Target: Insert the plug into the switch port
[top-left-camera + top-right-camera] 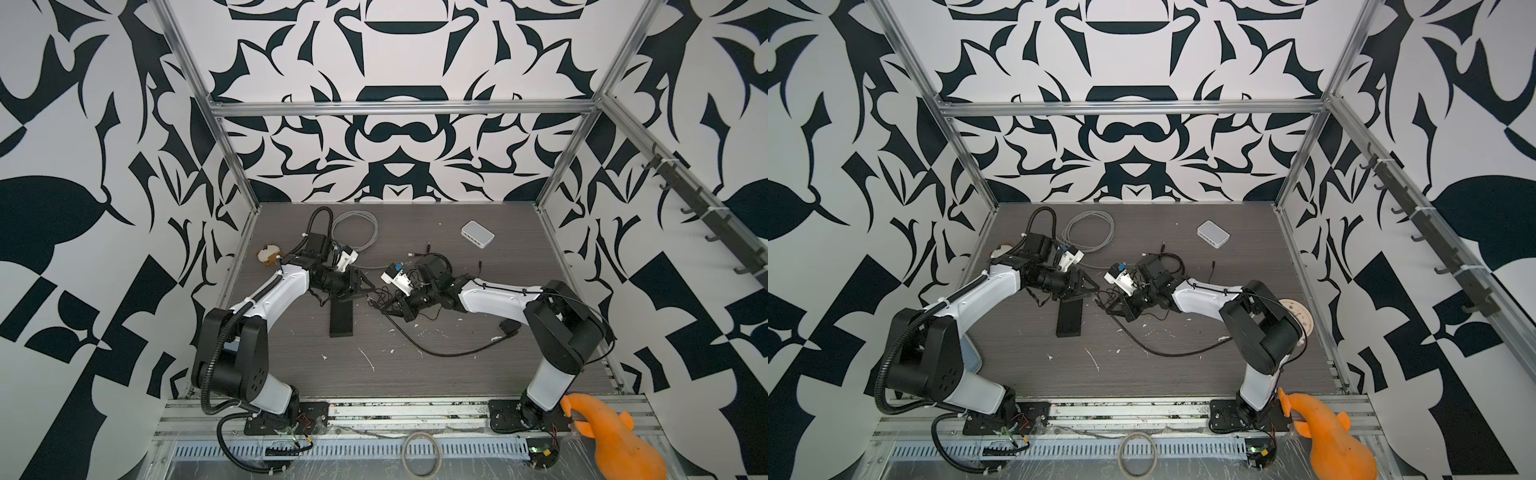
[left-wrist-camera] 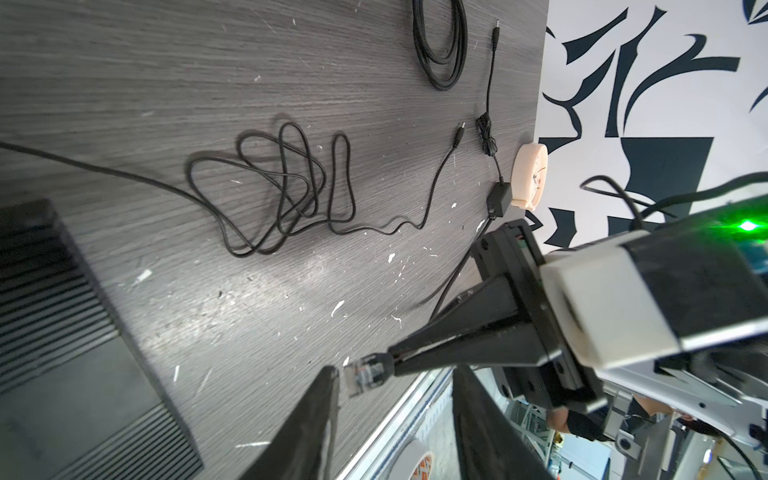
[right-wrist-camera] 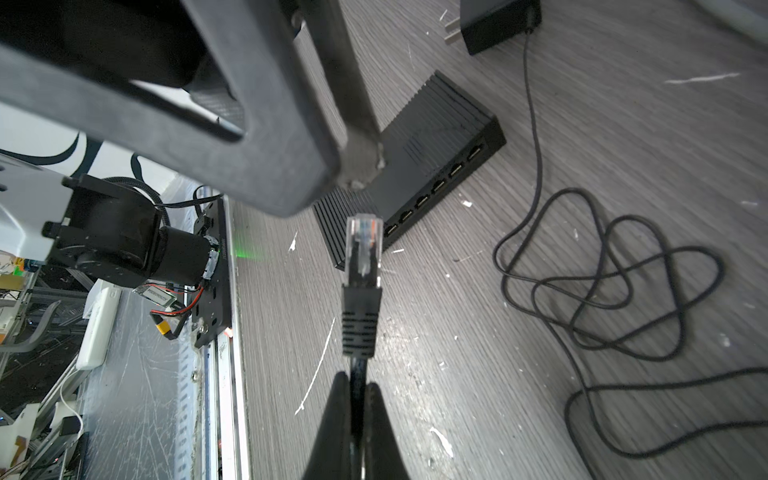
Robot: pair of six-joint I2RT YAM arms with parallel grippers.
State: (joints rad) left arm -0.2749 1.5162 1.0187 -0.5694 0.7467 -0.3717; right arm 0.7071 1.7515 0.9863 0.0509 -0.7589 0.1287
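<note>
Right jaws pinch plug (image 3: pixel 361 257) cable (image 3: pixel 358 370) (left jaws apart).

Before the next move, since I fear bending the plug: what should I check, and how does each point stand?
1. Right hand shut on the cable behind the plug: ok.
2. Left hand holding the plug: not ok, fingers apart.
3. Ports in view on the black switch empty: ok.
4. Plug lined up at a port: not ok, apart from the switch.
5. Loose cord clear of the ports: ok.
</note>
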